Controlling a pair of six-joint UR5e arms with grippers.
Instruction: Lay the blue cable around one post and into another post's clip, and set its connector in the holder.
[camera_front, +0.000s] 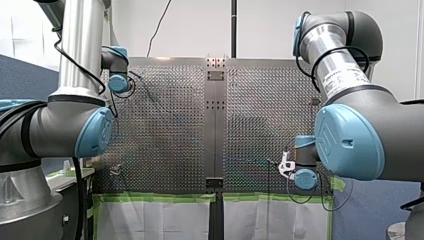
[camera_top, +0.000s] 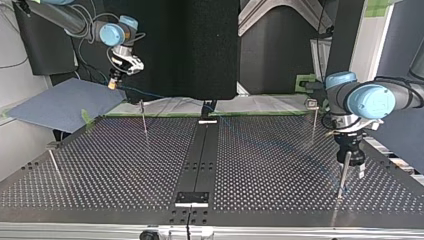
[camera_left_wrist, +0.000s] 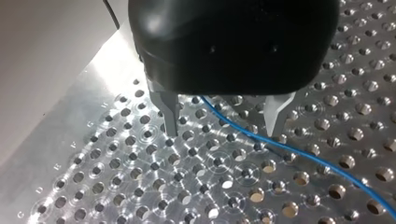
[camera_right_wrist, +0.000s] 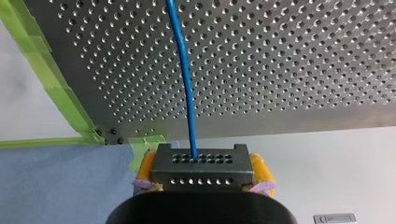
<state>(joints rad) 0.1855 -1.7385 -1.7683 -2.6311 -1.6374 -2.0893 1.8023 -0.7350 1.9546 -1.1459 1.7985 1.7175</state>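
Holding my left gripper (camera_left_wrist: 222, 133) spread just above the table (camera_left_wrist: 140, 186), with the blue cable (camera_left_wrist: 280, 147) running along the table beneath its metal fingers. Pinching the cable's dark connector (camera_right_wrist: 201, 167) between my right gripper's (camera_right_wrist: 203, 173) yellow pads, beyond the table's edge.

The cable (camera_right_wrist: 187, 88) is bright blue. The counter (camera_left_wrist: 140, 186) is bare silver metal, dotted all over with an even grid of round holes; a black strip (camera_top: 200, 155) runs down its middle and lime-green tape (camera_right_wrist: 60, 93) edges its border. Off that border lies a dull blue-grey sheet (camera_top: 60, 102). The connector (camera_right_wrist: 201, 170) is dark grey with rows of small holes. My right jaws carry yellow pads (camera_right_wrist: 145, 165); my left jaws are plain metal under a glossy black body (camera_left_wrist: 233, 42).
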